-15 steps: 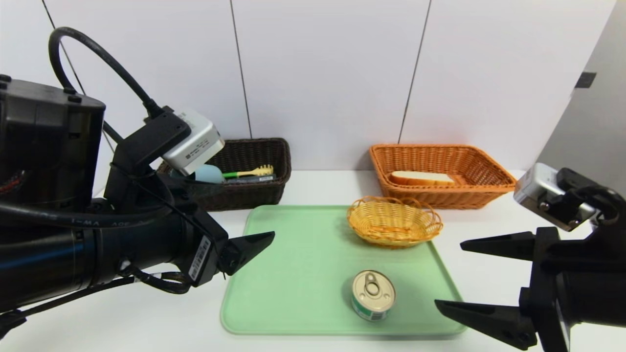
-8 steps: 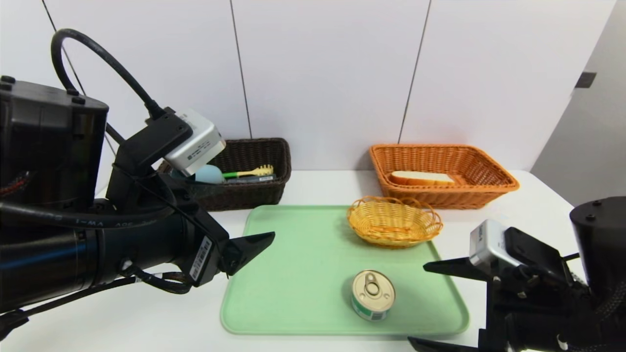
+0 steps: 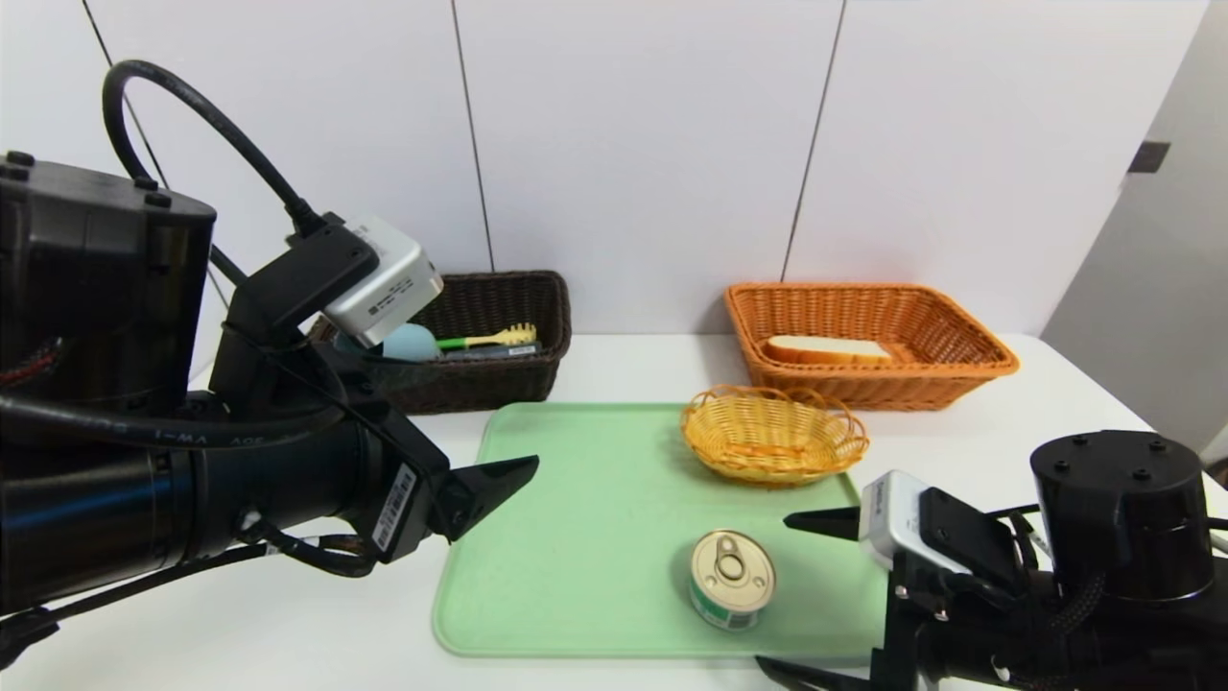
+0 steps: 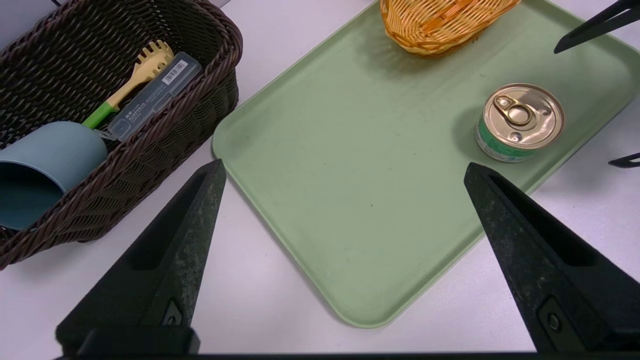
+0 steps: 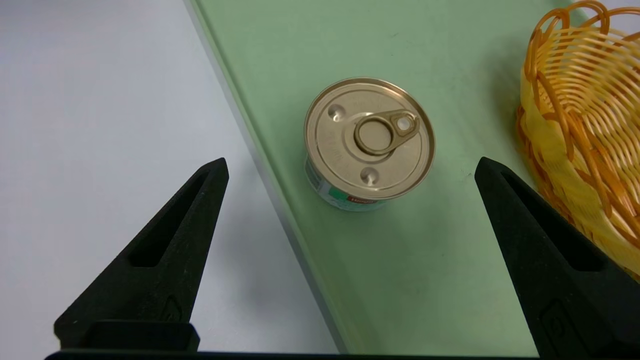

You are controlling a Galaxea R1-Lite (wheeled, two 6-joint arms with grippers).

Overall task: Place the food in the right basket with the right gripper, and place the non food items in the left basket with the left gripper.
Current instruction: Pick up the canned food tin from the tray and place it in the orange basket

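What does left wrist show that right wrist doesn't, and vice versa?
Left wrist only: the dark basket holding a blue cup, a fork-like tool and a clear case, plus the open left pincer. Right wrist only: the open right pincer's full fingers, lined up on the can. Both: the right pincer's tips, the can, the green tray and the small yellow basket.

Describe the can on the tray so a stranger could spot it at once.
Find the pale green tray in the middle of the white table. Near its front right corner stands a short round can. Its gold pull-tab lid and green label set it apart from the small yellow wicker basket behind it.
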